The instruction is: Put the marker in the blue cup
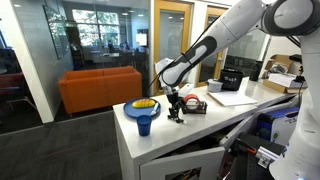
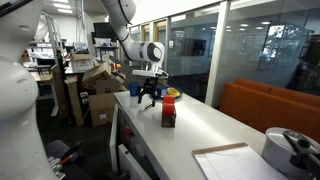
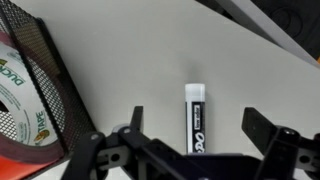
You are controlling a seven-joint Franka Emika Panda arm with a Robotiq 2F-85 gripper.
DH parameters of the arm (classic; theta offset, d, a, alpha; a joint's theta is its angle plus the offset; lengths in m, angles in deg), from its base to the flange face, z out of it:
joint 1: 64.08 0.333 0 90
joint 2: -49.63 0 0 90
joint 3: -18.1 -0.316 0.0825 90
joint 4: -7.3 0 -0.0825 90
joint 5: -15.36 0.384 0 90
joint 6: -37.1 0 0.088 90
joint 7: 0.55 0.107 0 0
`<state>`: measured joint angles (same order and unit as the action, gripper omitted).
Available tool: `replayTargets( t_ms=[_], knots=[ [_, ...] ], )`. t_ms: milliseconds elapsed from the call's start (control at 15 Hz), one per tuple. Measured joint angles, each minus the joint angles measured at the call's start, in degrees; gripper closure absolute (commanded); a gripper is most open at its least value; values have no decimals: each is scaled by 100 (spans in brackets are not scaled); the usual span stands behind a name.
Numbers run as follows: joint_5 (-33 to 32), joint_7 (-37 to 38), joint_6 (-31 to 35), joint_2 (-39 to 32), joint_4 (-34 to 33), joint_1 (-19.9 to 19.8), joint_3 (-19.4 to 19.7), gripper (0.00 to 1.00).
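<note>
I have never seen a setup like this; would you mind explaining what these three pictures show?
It is one white robot arm with a two-fingered pincer at its end, bent over a white table. Two pictures come from cameras standing in the room; the third from a camera on the wrist, looking down past the pincer. On the table are a marker, a blue cup, a blue plate with something yellow on it and a mesh holder with tape. The pincer is open, one finger either side of the marker, and holds nothing.
</note>
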<state>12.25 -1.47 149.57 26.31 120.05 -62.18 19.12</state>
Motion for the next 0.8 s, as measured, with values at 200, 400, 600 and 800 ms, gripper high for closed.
replayTargets(
  t_ms=[200,400,600,800],
  knots=[
    [-10,5,17,0,28,18,-1,47],
    [-43,14,27,0,50,20,-1,68],
    [-95,24,35,0,69,22,-1,89],
    [-103,36,46,0,74,23,-1,96]
  ],
)
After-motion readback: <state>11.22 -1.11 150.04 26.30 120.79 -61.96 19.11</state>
